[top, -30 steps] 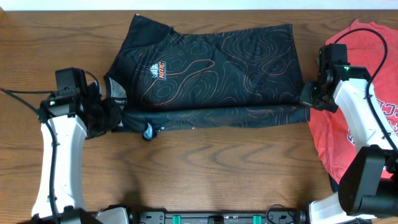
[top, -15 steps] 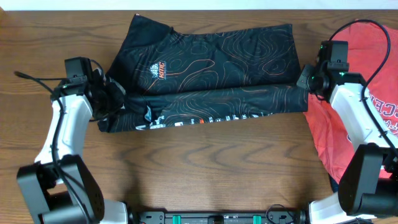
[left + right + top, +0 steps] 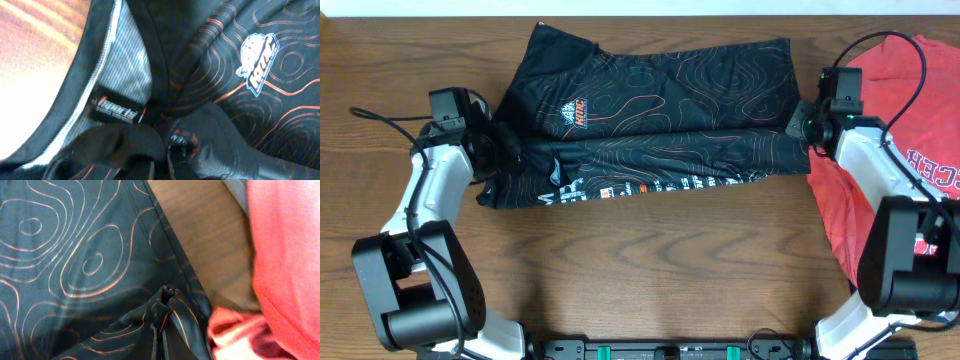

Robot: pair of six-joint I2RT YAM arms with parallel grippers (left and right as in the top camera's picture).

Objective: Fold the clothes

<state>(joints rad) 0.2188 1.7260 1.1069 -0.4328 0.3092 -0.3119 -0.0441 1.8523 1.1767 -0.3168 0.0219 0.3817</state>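
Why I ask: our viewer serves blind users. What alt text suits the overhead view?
A black jersey with orange contour lines lies partly folded on a wooden table, its near edge pinched at each end by the left tool and right tool. A red T-shirt lies beside the right tool.

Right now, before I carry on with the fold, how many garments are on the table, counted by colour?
Black jersey: 1
Red T-shirt: 1
Total: 2 garments
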